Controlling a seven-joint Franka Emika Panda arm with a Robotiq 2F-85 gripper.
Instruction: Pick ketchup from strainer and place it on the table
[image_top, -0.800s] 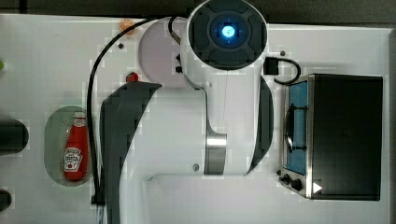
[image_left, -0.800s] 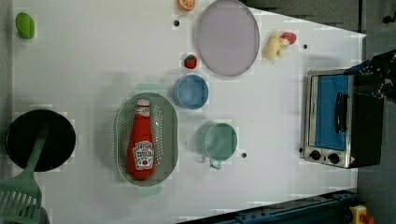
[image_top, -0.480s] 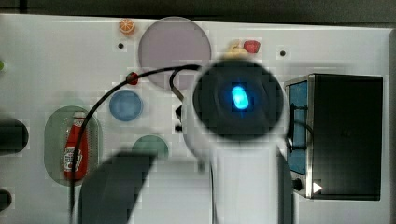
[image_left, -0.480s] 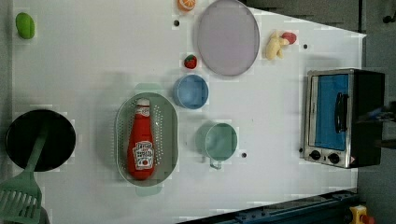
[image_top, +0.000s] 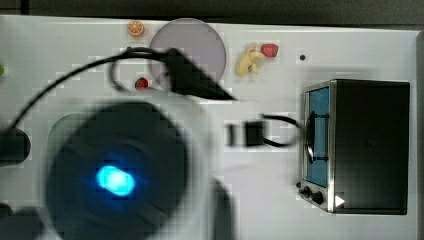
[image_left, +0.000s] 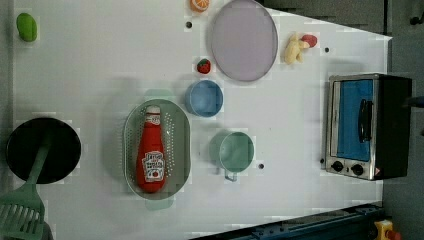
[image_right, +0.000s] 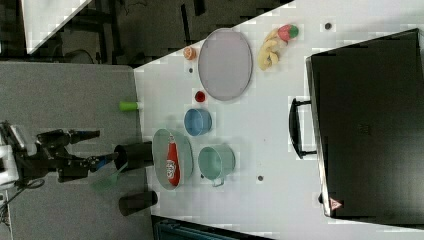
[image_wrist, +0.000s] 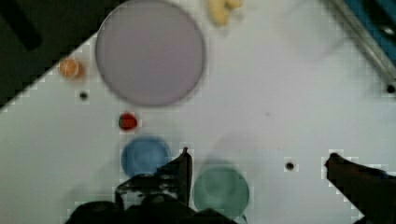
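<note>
Bench (image_left: 100, 60) surface, white with a few small dark holes, carries at three o'clock in the left view a toaster oven (image_left: 367, 127), then a grey round plate (image_left: 243, 40) near twelve o'clock. The strainer (image_left: 157, 149) sits just below centre in the left view with the ketchup (image_left: 150, 152) lying lengthwise inside it, cap toward twelve o'clock; a blue bowl (image_left: 204, 98) lies at its one o'clock and a green cup (image_left: 235, 152) at its three o'clock. In the wrist view the end effector (image_wrist: 257, 170) hangs above the bench with its fingers (image_wrist: 183, 170) spread wide, holding nothing.
</note>
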